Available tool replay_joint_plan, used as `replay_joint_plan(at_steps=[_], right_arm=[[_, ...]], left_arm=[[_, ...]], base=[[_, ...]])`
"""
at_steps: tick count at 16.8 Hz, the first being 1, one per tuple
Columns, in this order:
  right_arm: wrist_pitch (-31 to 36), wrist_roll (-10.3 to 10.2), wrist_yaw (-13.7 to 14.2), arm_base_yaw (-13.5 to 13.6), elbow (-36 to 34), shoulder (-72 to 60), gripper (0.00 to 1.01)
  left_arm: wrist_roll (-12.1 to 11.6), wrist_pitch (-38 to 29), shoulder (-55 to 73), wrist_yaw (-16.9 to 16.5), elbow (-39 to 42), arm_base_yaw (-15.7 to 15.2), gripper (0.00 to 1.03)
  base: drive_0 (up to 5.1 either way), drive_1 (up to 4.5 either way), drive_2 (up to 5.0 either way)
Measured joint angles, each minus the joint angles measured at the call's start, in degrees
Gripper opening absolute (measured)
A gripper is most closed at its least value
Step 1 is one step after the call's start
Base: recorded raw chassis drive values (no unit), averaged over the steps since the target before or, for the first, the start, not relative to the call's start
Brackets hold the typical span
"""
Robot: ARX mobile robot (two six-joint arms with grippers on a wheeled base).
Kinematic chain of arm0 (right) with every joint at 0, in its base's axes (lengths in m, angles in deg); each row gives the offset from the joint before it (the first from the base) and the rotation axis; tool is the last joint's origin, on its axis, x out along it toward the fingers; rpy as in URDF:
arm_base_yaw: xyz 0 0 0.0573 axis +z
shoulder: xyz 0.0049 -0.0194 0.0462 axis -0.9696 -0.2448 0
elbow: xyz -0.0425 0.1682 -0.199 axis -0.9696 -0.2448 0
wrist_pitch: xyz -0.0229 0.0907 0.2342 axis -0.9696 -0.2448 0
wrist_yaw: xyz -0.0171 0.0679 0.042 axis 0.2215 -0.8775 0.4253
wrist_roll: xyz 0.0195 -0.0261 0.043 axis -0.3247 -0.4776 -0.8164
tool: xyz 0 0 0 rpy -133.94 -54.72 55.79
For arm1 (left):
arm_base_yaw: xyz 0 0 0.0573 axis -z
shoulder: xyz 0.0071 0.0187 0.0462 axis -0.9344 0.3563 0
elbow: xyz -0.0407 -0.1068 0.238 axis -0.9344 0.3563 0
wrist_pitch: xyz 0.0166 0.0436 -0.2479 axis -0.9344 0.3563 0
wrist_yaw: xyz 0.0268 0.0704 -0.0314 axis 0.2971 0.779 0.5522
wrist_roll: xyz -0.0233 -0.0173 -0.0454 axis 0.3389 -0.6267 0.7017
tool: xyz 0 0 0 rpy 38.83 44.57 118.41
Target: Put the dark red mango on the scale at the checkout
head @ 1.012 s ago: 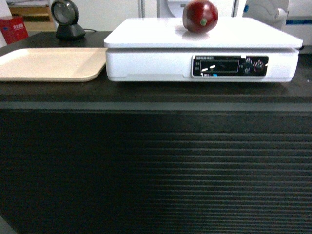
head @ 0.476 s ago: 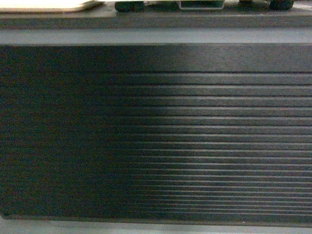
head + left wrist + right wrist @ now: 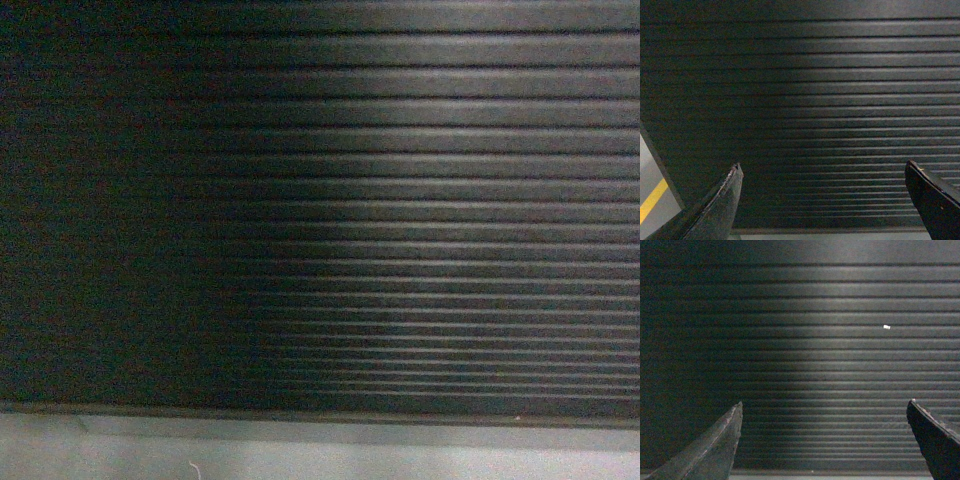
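Observation:
The dark red mango and the scale are out of view now. Only the checkout's dark ribbed front panel fills the head view, with its grey base along the bottom. My left gripper is open, its two dark fingertips far apart with only the ribbed panel behind them. My right gripper is open too and holds nothing, facing the same ribbed panel. Neither gripper shows in the head view.
A strip of grey floor with a yellow line shows at the lower left of the left wrist view. A small white speck sits on the panel in the right wrist view.
The head view has dropped steadily: a second ago it showed the mango resting on the scale on the counter, then only the counter edge, now just the ribbed front and grey base.

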State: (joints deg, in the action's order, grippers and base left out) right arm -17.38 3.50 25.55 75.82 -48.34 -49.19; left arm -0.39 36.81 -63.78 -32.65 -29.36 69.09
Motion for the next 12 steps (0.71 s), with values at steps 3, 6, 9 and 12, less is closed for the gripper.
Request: replay_joint_plan(at_steps=[3,6,9,12], right_arm=[[-0.13,-0.02,0.11,0.00,0.00,0.00,0.98],[-0.09,0.00,0.04,0.00,0.00,0.00,0.98],[-0.04,0.02,0.04,0.00,0.00,0.00,0.98],[-0.07,0.02,0.04,0.00,0.00,0.00,0.98]], left_arm=[[-0.02,0.15,-0.02,0.00,0.00,0.00,0.98],[0.00,0.20,0.00,0.04,0.00,0.00,0.98],[0.00,0.15,0.00,0.00,0.00,0.00,0.98],[0.00,0.13,0.00,0.00,0.00,0.00,0.98]], base=[[0.0,0.00,0.0],[0.0,0.00,0.0],[0.0,0.00,0.0],[0.0,0.00,0.0]])
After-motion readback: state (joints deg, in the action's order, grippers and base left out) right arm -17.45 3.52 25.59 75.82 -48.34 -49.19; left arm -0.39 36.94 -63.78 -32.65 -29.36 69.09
